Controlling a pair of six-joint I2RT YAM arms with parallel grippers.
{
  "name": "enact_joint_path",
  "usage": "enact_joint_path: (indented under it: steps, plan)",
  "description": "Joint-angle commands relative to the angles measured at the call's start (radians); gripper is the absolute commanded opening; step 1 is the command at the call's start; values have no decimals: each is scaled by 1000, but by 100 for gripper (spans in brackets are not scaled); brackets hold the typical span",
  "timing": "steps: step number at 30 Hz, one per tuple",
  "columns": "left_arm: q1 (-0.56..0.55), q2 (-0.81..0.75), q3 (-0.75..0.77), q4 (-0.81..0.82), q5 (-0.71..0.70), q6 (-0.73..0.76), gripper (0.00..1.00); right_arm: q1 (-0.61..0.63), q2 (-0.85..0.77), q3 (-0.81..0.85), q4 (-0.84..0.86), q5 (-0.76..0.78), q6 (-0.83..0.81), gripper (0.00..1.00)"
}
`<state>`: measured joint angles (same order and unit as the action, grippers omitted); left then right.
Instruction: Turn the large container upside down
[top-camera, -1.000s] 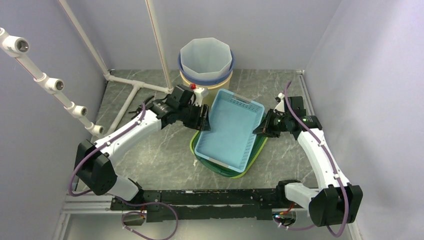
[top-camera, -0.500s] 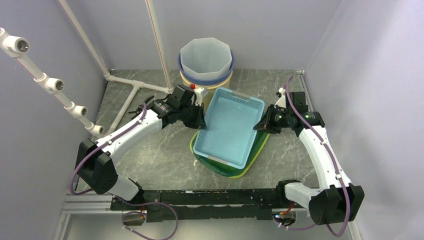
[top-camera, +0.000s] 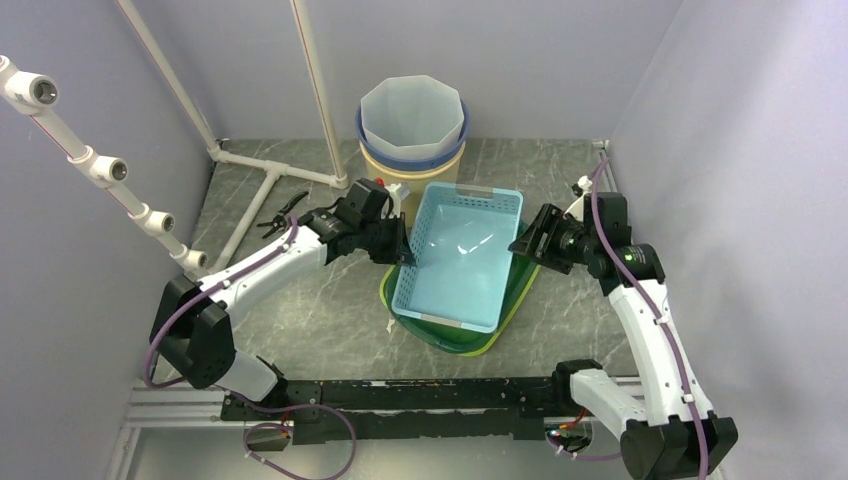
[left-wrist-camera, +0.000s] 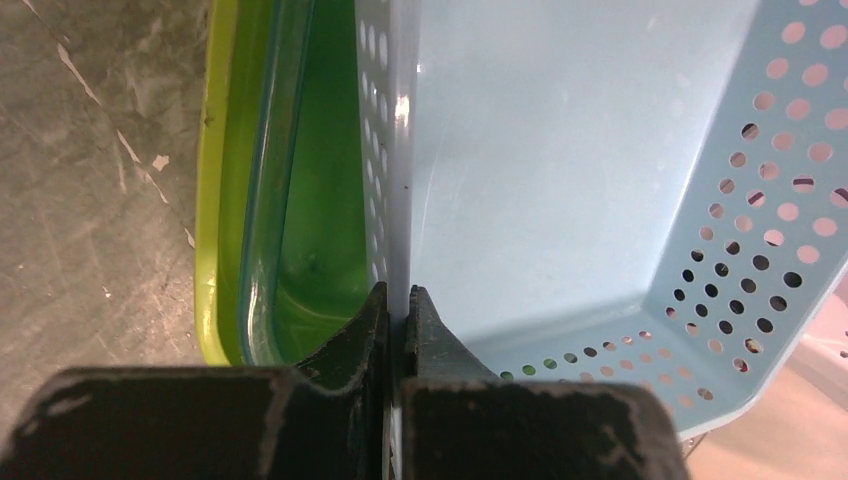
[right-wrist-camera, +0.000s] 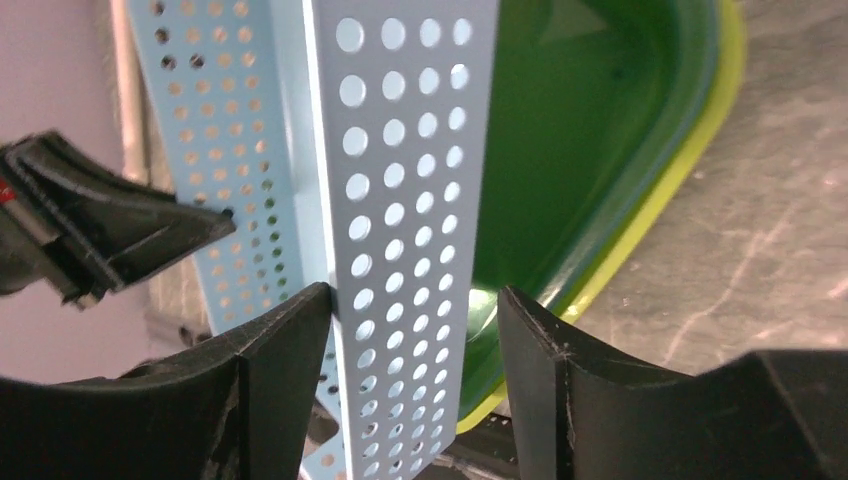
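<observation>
No legible text, label, brand, number or sign is visible on the perforated light-blue plastic basket (top-camera: 458, 250), the stacked green plastic trays (top-camera: 445, 338) or the white faceted bucket (top-camera: 410, 125).

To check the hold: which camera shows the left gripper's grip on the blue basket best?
Left wrist view: the left gripper pinches the blue basket wall, close up. The top view shows it small; the right wrist view shows only a dark part beyond the basket.
</observation>
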<state>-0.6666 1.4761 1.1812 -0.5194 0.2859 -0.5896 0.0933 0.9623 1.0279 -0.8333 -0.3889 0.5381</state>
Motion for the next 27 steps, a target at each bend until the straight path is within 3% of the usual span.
enact_joint_path:
  steps: [1, 4, 6, 9, 13, 15, 17, 21, 23, 27]
  plan:
    - [-2, -39, -8, 62, 27, -83, 3, -3, -23, 24, -42, 258, 12, 68]
    - [-2, -44, -11, 32, 11, -82, 3, -4, -34, 65, -81, 418, 21, 68]
    - [-2, -52, -12, 18, 5, -75, 3, -13, -32, 77, -101, 581, 50, 74]
    - [-1, -70, -9, 0, -6, -63, 3, -58, 5, 63, -92, 641, 74, 78]
    - [-2, -93, 6, -22, -2, -33, 3, -90, 71, -48, 6, 416, 75, 84]
    - [-2, -106, 12, -22, 9, -18, 3, -90, 118, -123, 110, 201, 49, 86]
    - [-2, -118, 17, -27, 11, -7, 3, -90, 142, -173, 173, 84, 49, 88]
    - [-2, -146, 21, -16, 20, 7, 3, -90, 181, -233, 244, 38, 40, 98]
    - [-2, -159, 25, -7, 24, 10, 3, -90, 228, -234, 227, 19, -15, 96]
    - [-2, -168, 50, -28, 16, 19, 3, -68, 263, -264, 221, -16, -68, 80]
